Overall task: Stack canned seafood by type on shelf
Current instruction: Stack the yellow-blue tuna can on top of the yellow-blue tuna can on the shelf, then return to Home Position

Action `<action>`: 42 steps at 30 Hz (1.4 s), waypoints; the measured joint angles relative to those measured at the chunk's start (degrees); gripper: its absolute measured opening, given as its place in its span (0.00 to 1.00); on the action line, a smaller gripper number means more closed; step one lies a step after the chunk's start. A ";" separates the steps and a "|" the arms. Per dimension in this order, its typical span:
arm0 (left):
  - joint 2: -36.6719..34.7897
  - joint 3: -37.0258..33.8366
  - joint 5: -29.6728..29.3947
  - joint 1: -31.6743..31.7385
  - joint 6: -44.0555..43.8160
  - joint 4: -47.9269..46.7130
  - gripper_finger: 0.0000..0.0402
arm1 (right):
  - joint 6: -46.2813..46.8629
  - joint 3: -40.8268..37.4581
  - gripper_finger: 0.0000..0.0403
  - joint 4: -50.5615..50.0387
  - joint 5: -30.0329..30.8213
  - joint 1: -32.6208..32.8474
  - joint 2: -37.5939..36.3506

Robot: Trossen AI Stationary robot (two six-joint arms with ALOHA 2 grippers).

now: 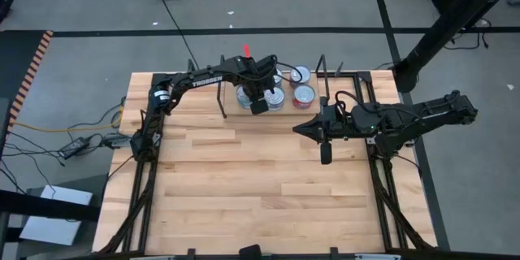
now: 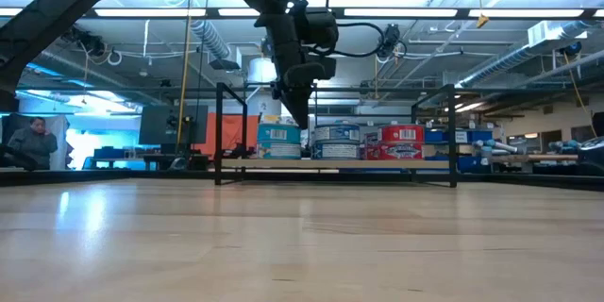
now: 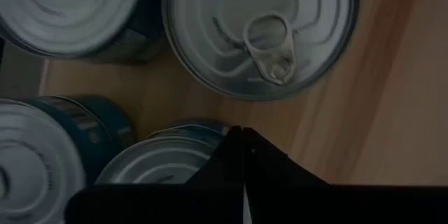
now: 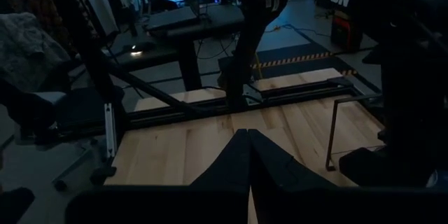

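Observation:
Several flat round tins of canned seafood stand on their bases on the shelf point(image 2: 377, 163), between its black wire uprights: a teal one point(image 2: 277, 140), a blue one point(image 2: 337, 140) and a red one point(image 2: 401, 140). The left wrist view shows their silver lids, one with a pull tab point(image 3: 269, 42). My left gripper point(image 3: 241, 140) is shut and points down over the edge of a teal tin point(image 3: 157, 162). My right gripper point(image 1: 299, 128) is shut and hangs level over the table's right half, holding nothing. My left gripper comes from above with its fingers shut, and their tips stand at the rim of the teal tin's lid point(image 3: 210, 140). I cannot tell whether they touch it. The tin stands flat on the shelf.
The shelf's black uprights point(image 2: 219, 132) point(image 2: 453, 132) stand on either side of the tins. Bare wooden table point(image 1: 260, 187) stretches from the shelf to the near edge. A person point(image 2: 33, 142) sits far off in the room behind.

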 joint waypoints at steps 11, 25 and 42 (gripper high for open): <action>-0.88 -1.43 -0.05 -0.54 -1.08 -0.63 0.00 | 0.00 0.00 0.03 0.00 -0.07 0.00 -0.02; -6.48 -1.36 8.85 -5.37 -4.58 19.25 0.00 | -10.97 -0.19 0.01 -3.28 0.58 0.06 -3.69; -6.84 -20.04 10.92 -12.28 -14.65 63.84 0.00 | -10.54 -19.01 0.00 2.10 -6.87 -8.39 -19.59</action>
